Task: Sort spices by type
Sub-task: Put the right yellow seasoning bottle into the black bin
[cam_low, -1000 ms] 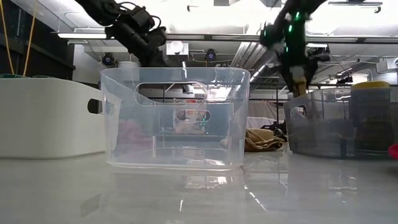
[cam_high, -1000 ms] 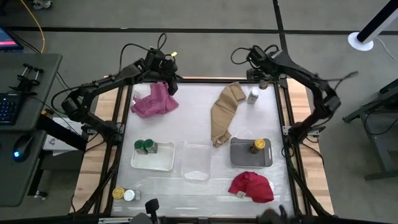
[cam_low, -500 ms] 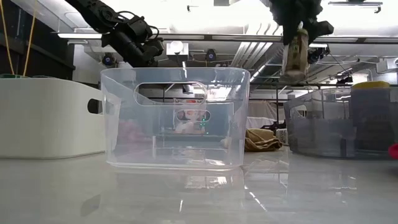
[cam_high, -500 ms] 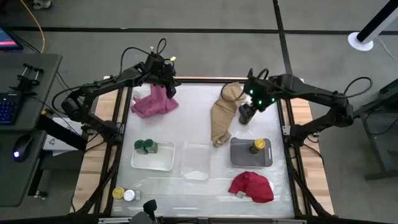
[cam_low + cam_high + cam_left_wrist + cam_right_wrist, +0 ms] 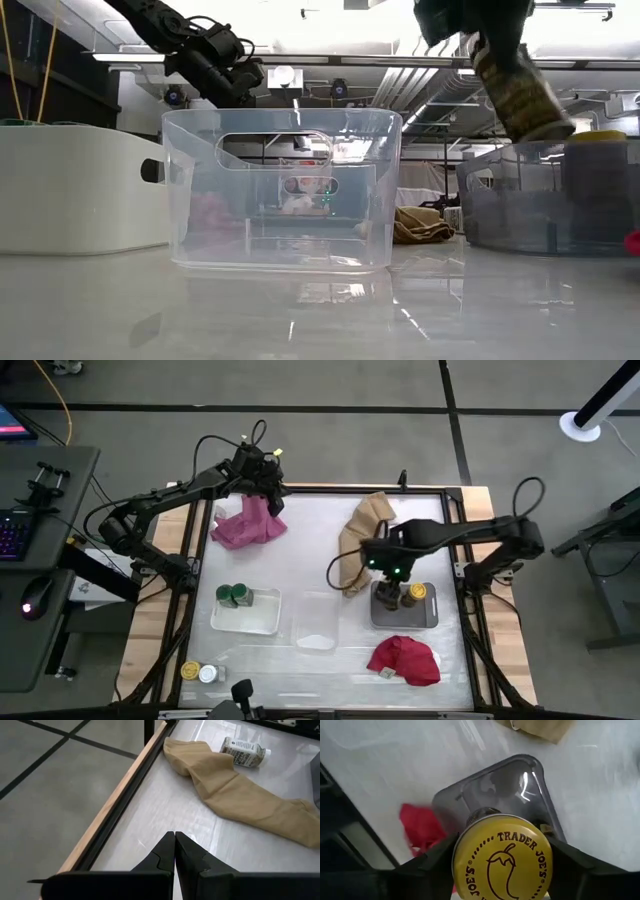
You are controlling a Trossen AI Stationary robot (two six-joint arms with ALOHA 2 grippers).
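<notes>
My right gripper (image 5: 389, 586) hangs over the grey tray (image 5: 428, 618), shut on a yellow-lidded amber jar (image 5: 515, 88). Another yellow-lidded jar (image 5: 415, 595) stands in that tray. Two green-lidded jars (image 5: 235, 596) stand in the white tray (image 5: 262, 622). A yellow-lidded jar (image 5: 190, 671) and a white-lidded jar (image 5: 207, 674) stand at the near left corner. My left gripper (image 5: 174, 851) is shut and holds nothing, above the far left of the table by the pink cloth (image 5: 248, 522). In the left wrist view a pale-labelled jar (image 5: 245, 751) lies on its side beyond the tan cloth (image 5: 235, 795). My right gripper pinches the amber jar's body just below its yellow lid (image 5: 502, 861), one finger (image 5: 432, 862) on each side. The lid faces the wrist, and the fingers come from above. The jar is lifted clear and hangs tilted below the gripper, over the grey tray.
A clear tray (image 5: 317, 622) sits mid-table between the white and grey trays. A red cloth (image 5: 405, 660) lies near the near right corner. The tan cloth (image 5: 362, 540) stretches from the far edge toward the grey tray. Black frame rails border the table.
My right gripper has lifted the jar from the far right of the table beside the tan cloth. It has carried it toward the near edge and somewhat left, until it hangs over the grey tray. The jar hung upright half a second ago and is tilted now.
</notes>
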